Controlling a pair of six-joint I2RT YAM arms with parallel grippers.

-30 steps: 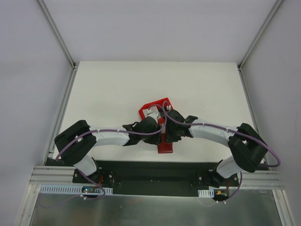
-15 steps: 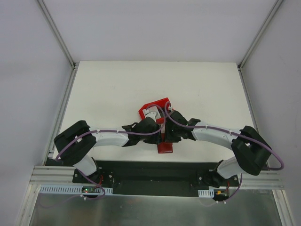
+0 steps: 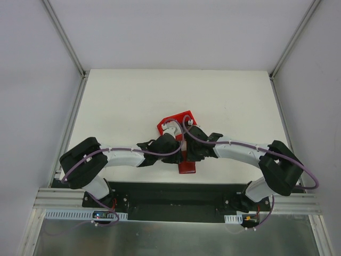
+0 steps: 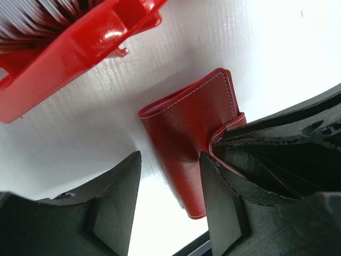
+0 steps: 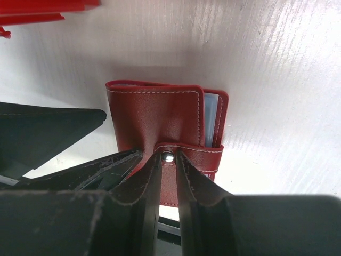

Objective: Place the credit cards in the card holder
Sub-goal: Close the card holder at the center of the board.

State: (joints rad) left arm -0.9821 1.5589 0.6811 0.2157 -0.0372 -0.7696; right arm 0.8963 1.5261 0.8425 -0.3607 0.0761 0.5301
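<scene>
The card holder (image 5: 154,114) is a red wallet lying folded on the white table, its tab (image 5: 197,154) snapped across it and pale blue-grey pockets showing at its right edge. It also shows in the left wrist view (image 4: 186,128) and the top view (image 3: 187,167). My right gripper (image 5: 169,160) is closed narrowly on the tab, fingertips either side of the metal snap. My left gripper (image 4: 169,197) is open, and the wallet's near corner lies between its fingers (image 4: 114,202). Several whitish credit cards (image 4: 42,18) stand on edge in a red bin.
The red plastic bin (image 4: 90,48) sits just beyond the wallet; it also shows in the top view (image 3: 171,119). Both arms meet over the wallet near the table's front edge (image 3: 160,182). Grey walls and metal rails (image 3: 74,122) bound the table.
The right arm's elbow has swung out and back a little; both grippers stay at the wallet. The wallet and the bin have not visibly moved.
</scene>
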